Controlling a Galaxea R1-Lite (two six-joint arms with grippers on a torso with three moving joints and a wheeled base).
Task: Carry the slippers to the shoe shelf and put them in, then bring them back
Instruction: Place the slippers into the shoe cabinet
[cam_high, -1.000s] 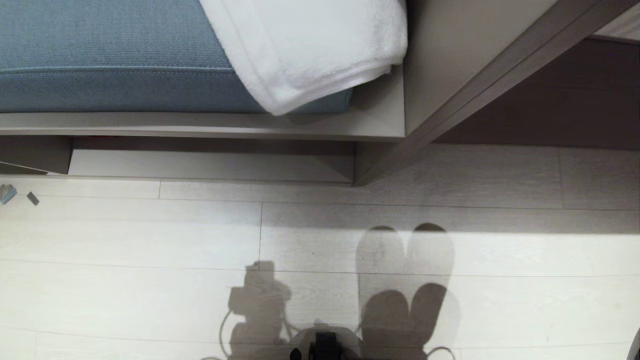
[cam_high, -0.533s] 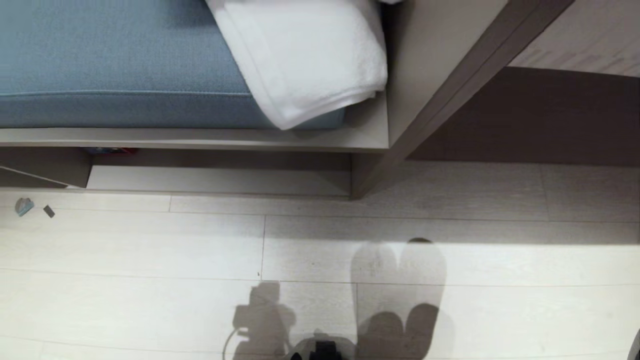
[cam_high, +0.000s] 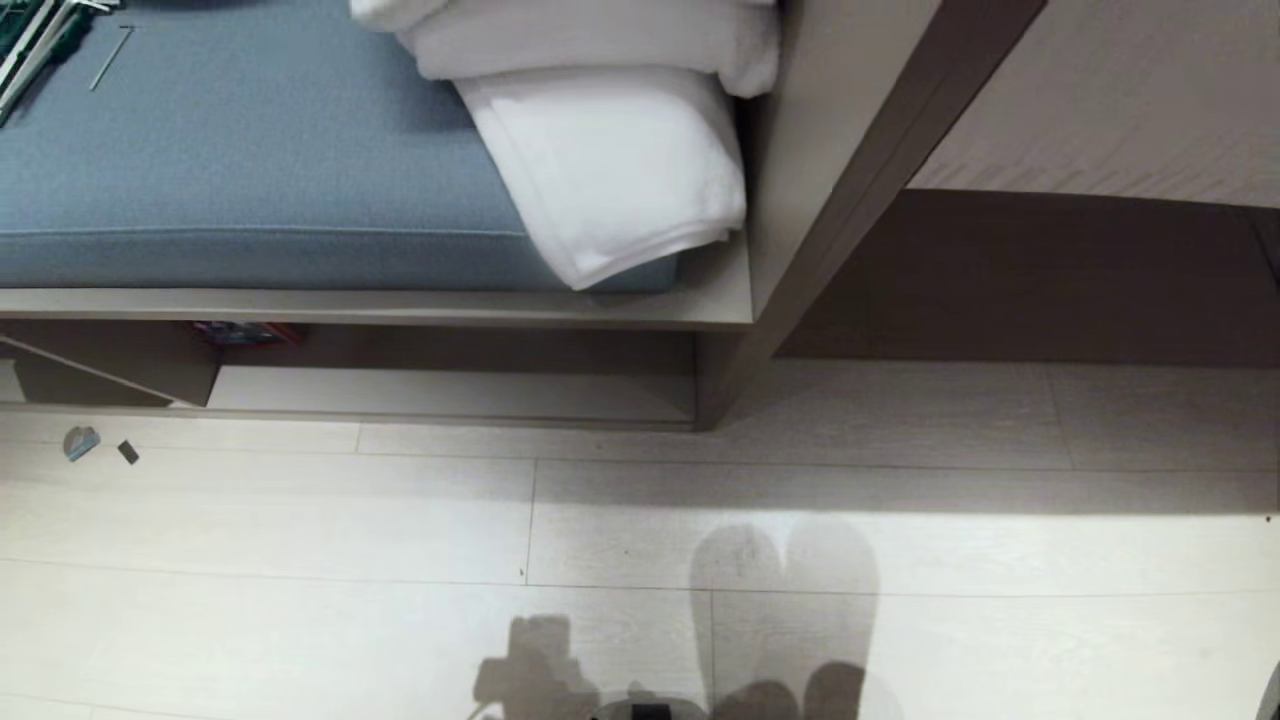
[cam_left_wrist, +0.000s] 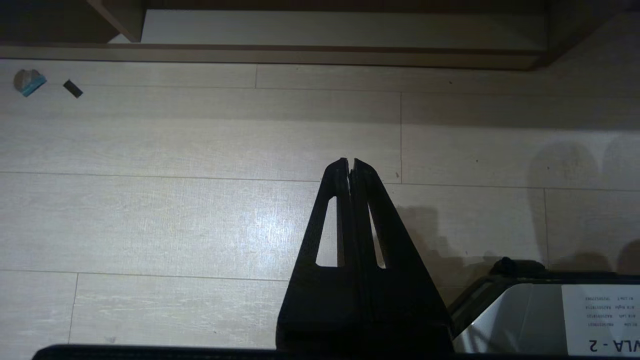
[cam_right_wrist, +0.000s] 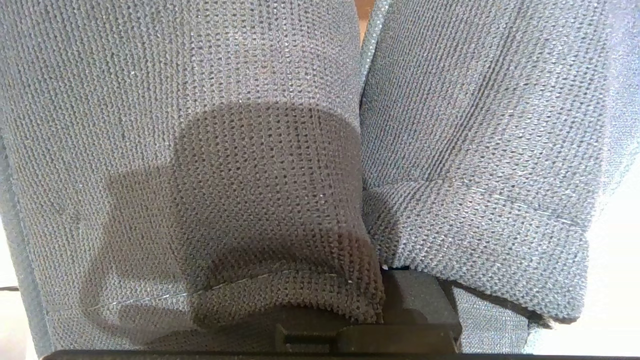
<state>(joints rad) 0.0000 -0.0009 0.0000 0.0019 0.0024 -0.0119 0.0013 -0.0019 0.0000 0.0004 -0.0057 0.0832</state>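
The slippers (cam_right_wrist: 200, 125) are grey-blue knit fabric, and the pair fills the right wrist view, hanging side by side. My right gripper (cam_right_wrist: 382, 280) is shut on them at their openings, with most of its fingers hidden by the fabric. In the head view only their double shadow (cam_high: 785, 570) shows on the floor. The shoe shelf (cam_high: 450, 392) is the low cubby under the bench, ahead and to the left, with a small colourful thing at the back of its pale board (cam_left_wrist: 340, 27). My left gripper (cam_left_wrist: 350, 165) hangs shut and holding nothing above the floor planks.
A blue cushion (cam_high: 250, 170) with folded white towels (cam_high: 610, 170) tops the bench. A taupe upright panel (cam_high: 830, 200) closes the cubby's right end, with a pale-sheeted bed (cam_high: 1100, 100) beyond. Two small scraps (cam_high: 80, 442) lie on the floor at left. My base (cam_left_wrist: 550, 315) shows beside the left gripper.
The whole head view has slid down the picture as the camera tilted up, so more of the bench top and a second towel show. Nothing in the scene itself has moved.
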